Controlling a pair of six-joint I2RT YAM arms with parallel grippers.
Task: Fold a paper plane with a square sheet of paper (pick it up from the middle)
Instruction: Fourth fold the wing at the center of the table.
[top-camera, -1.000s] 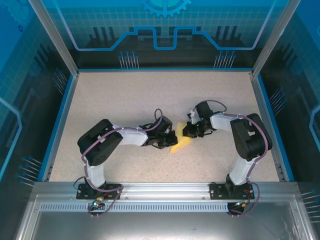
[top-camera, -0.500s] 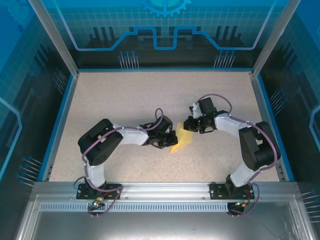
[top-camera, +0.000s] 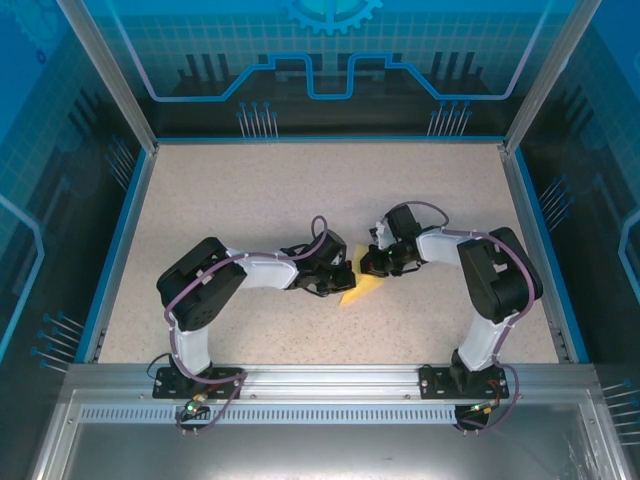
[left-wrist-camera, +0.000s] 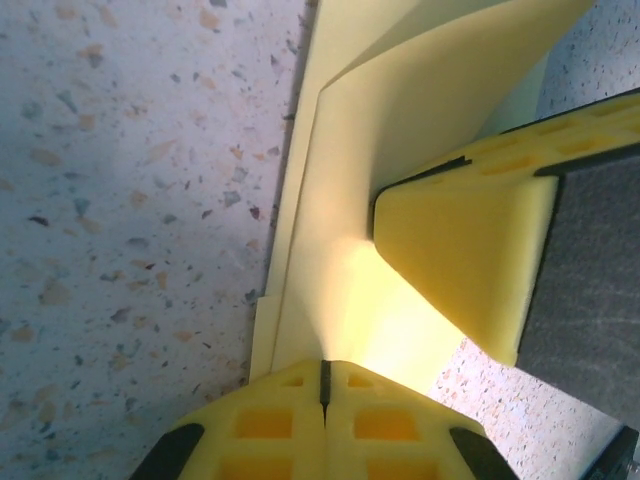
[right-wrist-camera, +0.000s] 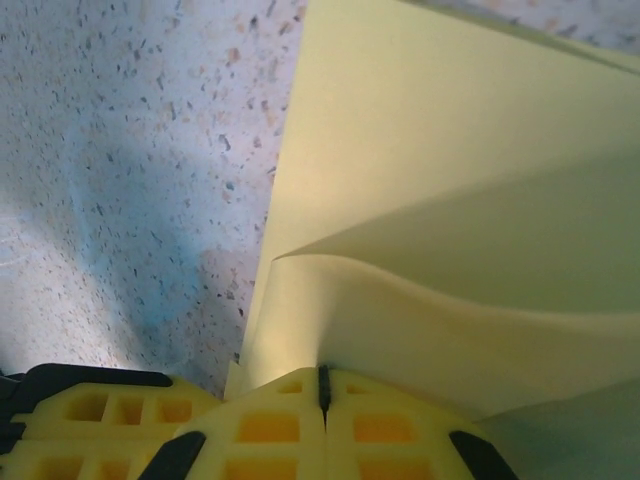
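Speckled table (top-camera: 250, 200) lies under the half-folded sheet of paper (top-camera: 362, 289), near the middle. My left gripper (left-wrist-camera: 322, 375) and right gripper (right-wrist-camera: 322, 385) are both closed on its layers from opposite sides, I think to press the fold tight.

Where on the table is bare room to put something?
Free: the far half of the table to the back rim, and the near strip between arm bases. Crowded: the middle, where the left gripper and right gripper pinch the paper.
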